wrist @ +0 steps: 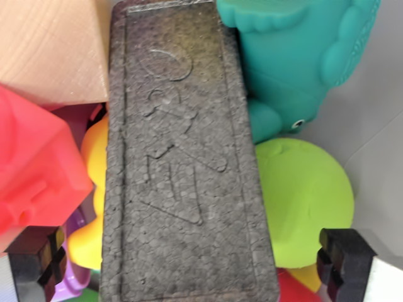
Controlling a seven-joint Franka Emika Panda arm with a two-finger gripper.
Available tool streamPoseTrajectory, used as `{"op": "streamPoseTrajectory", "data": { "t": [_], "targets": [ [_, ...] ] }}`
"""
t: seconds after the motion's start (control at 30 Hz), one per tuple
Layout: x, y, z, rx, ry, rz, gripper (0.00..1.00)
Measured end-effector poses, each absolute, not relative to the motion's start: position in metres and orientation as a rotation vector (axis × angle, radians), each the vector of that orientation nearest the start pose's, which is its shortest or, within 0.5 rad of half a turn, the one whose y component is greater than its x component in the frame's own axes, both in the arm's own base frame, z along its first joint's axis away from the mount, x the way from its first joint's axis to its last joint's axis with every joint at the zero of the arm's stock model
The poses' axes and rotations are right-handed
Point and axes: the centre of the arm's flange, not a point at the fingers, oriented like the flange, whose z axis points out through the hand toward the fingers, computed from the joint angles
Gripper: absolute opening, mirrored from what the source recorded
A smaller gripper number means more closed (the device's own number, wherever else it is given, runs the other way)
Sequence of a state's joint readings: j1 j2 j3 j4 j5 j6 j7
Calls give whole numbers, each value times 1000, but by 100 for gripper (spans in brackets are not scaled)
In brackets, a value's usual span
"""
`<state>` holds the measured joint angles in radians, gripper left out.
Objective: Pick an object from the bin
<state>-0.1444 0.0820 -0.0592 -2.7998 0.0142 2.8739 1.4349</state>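
Right up close, the gripper shows its two black fingertips at five and seven o'clock, spread wide and released, straddling the near end of the dark grey foam block without clamping it. That block runs straight up the centre from six to twelve, embossed letters pressed into its face; they are raised shapes I cannot read for certain. It lies on top of the pile in the bin, whose pale grey wall shows at three o'clock. At four o'clock, a lime green ball touches the block's edge. At eight, a yellow toy peeks from underneath; at nine, a red plastic block. Farther off, a teal rubber toy at one o'clock, a wooden block at eleven.
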Motion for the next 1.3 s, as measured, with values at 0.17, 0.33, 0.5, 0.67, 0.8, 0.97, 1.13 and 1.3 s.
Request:
{"op": "streamPoseTrajectory", "data": {
  "t": [0.17,0.33,0.5,0.67,0.8,0.97,1.13,1.3],
  "targets": [
    [366,-77,184,-2133,2313,7,0],
    [366,-77,184,-2133,2313,7,0],
    [366,-77,184,-2133,2313,7,0],
    [366,-77,184,-2133,2313,7,0],
    [366,-77,184,-2133,2313,7,0],
    [366,-77,184,-2133,2313,7,0],
    [367,-77,185,-2133,2312,6,0],
    [367,-77,189,-2132,2311,5,0]
  ]
}}
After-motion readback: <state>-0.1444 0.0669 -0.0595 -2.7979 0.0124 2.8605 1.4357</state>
